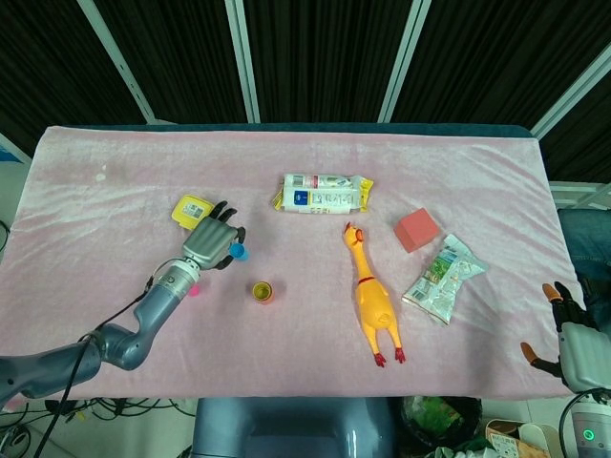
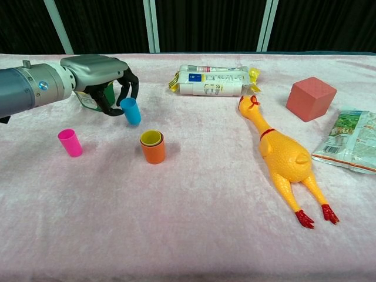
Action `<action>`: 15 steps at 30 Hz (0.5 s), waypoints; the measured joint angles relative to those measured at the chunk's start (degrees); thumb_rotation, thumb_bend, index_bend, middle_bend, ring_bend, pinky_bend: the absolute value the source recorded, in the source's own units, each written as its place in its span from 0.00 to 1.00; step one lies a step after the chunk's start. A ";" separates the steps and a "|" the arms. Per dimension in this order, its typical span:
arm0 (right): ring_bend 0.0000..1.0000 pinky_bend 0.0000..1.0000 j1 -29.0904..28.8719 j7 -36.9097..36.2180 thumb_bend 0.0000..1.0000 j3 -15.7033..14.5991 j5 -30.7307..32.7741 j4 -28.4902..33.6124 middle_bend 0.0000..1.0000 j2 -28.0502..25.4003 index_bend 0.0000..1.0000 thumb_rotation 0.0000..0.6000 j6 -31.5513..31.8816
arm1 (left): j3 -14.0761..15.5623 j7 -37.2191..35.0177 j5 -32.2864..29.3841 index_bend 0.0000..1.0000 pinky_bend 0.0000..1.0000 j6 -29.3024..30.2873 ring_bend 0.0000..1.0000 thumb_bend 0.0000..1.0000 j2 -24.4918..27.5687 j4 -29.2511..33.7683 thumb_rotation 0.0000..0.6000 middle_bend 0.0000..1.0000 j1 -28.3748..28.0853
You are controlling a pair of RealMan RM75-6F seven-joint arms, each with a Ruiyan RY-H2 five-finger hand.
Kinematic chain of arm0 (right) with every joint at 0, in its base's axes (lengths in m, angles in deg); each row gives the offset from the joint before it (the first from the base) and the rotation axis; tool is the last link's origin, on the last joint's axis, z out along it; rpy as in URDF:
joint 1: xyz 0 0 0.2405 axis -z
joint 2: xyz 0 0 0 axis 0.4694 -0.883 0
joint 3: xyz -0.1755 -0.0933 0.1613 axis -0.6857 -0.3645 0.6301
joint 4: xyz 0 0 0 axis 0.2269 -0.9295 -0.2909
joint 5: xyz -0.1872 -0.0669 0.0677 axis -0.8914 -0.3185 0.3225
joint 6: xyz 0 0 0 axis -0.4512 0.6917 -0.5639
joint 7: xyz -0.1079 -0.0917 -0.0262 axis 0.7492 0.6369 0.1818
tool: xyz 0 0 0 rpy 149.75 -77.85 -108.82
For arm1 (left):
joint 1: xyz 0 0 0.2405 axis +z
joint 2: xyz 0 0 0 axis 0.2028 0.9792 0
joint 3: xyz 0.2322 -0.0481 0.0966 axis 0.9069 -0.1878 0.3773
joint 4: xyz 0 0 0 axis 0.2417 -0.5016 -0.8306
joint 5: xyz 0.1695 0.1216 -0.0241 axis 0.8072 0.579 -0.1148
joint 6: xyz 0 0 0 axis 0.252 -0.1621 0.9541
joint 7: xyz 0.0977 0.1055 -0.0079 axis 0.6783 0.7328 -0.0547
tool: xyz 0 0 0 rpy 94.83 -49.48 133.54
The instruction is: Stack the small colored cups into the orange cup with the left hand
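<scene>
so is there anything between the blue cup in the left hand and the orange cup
No. In the chest view only bare pink cloth lies between the blue cup, held by the left hand, and the orange cup.

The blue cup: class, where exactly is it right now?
In the chest view the blue cup is at the left, tilted and pinched in the left hand, above and left of the orange cup, right of the pink cup.

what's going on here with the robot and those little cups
The left hand pinches the blue cup, tilted and apparently just off the pink cloth. The orange cup already has a yellow cup nested inside. The pink cup stands apart. The right hand idles off the table edge.
</scene>
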 measured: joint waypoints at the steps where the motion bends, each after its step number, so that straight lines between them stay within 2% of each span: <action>1: 0.13 0.17 -0.04 0.13 0.19 -0.02 0.00 -0.02 0.02 0.02 0.00 1.00 -0.06 | 0.04 -0.37 0.63 0.52 0.00 0.65 0.10 0.40 0.78 1.49 1.00 0.57 0.31; 6: 0.13 0.17 -0.04 0.25 0.19 0.02 0.10 0.04 0.02 0.02 0.00 1.00 -0.01 | 0.60 -1.32 4.45 0.51 0.00 4.29 0.10 0.39 4.12 8.12 1.00 0.56 1.74; 15: 0.13 0.17 0.00 0.47 0.19 -0.01 -0.03 0.05 0.02 0.06 0.00 1.00 0.18 | 3.37 -0.53 11.50 0.51 0.00 8.98 0.10 0.38 10.08 21.75 1.00 0.56 4.12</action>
